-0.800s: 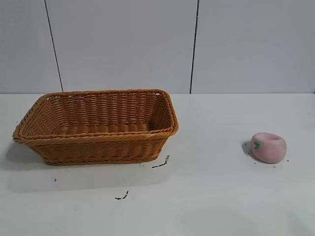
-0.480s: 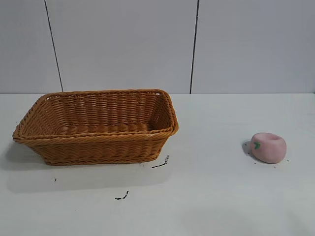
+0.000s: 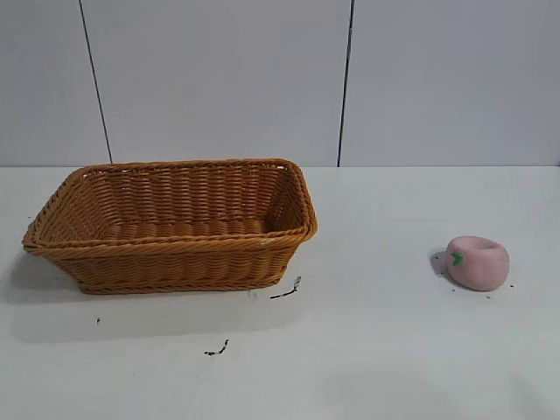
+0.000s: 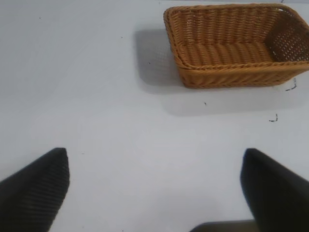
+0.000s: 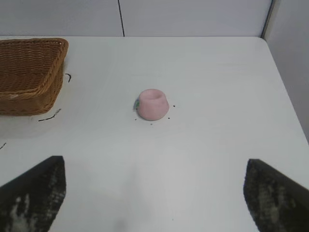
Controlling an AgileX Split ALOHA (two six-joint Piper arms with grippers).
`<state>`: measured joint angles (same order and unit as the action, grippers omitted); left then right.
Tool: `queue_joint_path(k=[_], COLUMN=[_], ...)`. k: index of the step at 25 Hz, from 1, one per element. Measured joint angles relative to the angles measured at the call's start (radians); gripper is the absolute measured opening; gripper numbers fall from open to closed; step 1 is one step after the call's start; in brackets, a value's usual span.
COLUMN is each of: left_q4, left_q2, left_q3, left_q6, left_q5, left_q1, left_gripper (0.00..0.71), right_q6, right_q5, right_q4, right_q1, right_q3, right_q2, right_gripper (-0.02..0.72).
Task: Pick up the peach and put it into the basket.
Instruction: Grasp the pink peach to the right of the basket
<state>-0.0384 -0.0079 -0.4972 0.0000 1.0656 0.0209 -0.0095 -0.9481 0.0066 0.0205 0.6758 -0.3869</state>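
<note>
The pale pink peach [image 3: 477, 262] with a green leaf mark lies on the white table at the right; it also shows in the right wrist view [image 5: 152, 104]. The orange-brown wicker basket [image 3: 175, 254] stands at the left, empty; it also shows in the left wrist view [image 4: 231, 77] and the right wrist view [image 5: 29, 92]. My right gripper [image 5: 154, 186] is open and empty, well short of the peach. My left gripper [image 4: 154, 181] is open and empty over bare table, apart from the basket. Neither arm shows in the exterior view.
Small black scuff marks [image 3: 284, 291] lie on the table in front of the basket. The table's right edge [image 5: 285, 96] meets a grey wall. A grey panelled wall stands behind the table.
</note>
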Motion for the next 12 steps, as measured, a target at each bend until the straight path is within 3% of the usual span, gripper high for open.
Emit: queue_joint_path(k=[12], left_q4=[0.0], left_q2=[0.0], left_q3=[0.0], left_q6=[0.0], left_q5=[0.0], left_q1=[0.0], left_gripper=[0.693], right_q6=[-0.001], right_q5=[0.006], right_q4=[0.0], right_q1=[0.0], right_q3=[0.388], right_q2=[-0.904], right_gripper=[0.695])
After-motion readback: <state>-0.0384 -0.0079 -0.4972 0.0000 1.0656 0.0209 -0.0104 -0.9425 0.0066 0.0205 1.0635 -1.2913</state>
